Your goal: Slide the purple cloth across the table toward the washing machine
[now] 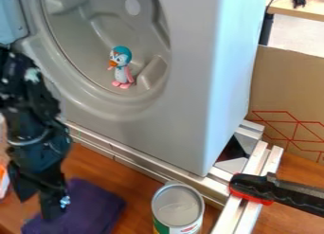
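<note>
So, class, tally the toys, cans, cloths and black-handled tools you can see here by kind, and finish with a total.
Toys: 1, the penguin figure
Cans: 1, the open can
Cloths: 1, the purple cloth
Black-handled tools: 1, the tool with red trim
Total: 4

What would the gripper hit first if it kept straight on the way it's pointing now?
Probably the dark purple cloth beneath the gripper; from this slanted view, I can't tell how much height remains.
</note>
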`<action>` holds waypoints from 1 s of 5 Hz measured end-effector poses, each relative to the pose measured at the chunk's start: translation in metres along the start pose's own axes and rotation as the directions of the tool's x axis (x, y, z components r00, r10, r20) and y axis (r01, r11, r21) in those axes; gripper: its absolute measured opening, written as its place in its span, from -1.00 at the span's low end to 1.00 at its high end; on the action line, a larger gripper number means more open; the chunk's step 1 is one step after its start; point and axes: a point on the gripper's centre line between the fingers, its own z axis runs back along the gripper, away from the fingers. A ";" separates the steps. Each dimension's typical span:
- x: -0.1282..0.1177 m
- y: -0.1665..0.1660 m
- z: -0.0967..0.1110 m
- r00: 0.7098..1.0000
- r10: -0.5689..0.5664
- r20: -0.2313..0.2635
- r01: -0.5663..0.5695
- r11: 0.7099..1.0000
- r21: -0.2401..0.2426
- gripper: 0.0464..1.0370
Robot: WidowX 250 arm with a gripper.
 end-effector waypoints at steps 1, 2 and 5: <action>0.009 -0.006 -0.022 0.999 0.018 -0.034 -0.018 1.000 -0.014 0.93; 0.012 -0.016 -0.038 0.998 0.023 -0.052 -0.025 0.999 -0.039 0.93; 0.019 -0.005 -0.054 0.992 0.079 -0.097 -0.083 0.996 -0.045 0.93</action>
